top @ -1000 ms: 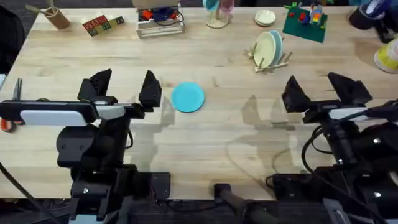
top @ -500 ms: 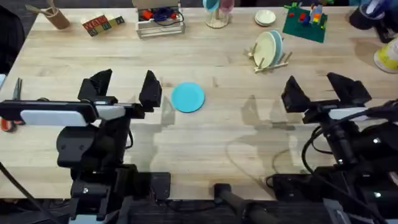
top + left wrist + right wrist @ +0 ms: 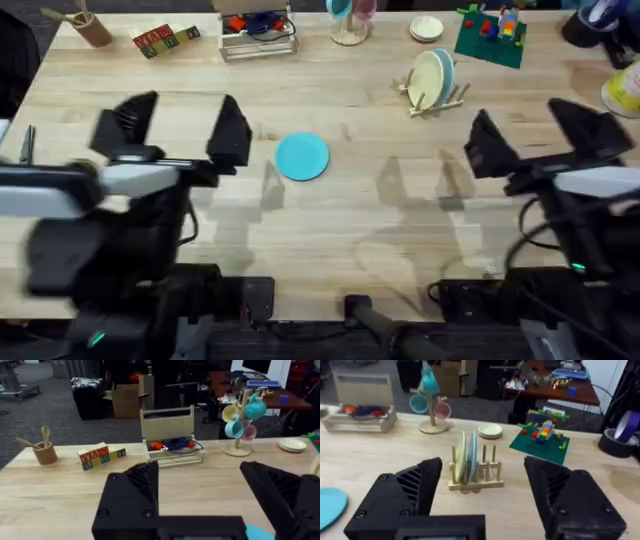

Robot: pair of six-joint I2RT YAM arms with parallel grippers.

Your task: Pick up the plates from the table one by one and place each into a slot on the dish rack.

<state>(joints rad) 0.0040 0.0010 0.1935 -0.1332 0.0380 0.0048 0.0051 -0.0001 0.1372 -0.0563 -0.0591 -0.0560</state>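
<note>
Light wooden worktop point(image 3: 350, 230) spans the overhead frame. Both arms have just lifted toward the camera, looming larger than a second ago: the left gripper point(image 3: 175, 128) at centre left, the right gripper point(image 3: 545, 140) at centre right, jaws on both spread wide and empty. A turquoise plate point(image 3: 301, 157) lies flat at centre, untouched, so its pick-up has probably not begun. Upper right, the dish rack point(image 3: 436, 84) already holds two plates. Along the top edge sit letter blocks point(image 3: 165, 40), a wooden box point(image 3: 258, 38) and a green brick board point(image 3: 491, 36), none blocking the path.
</note>
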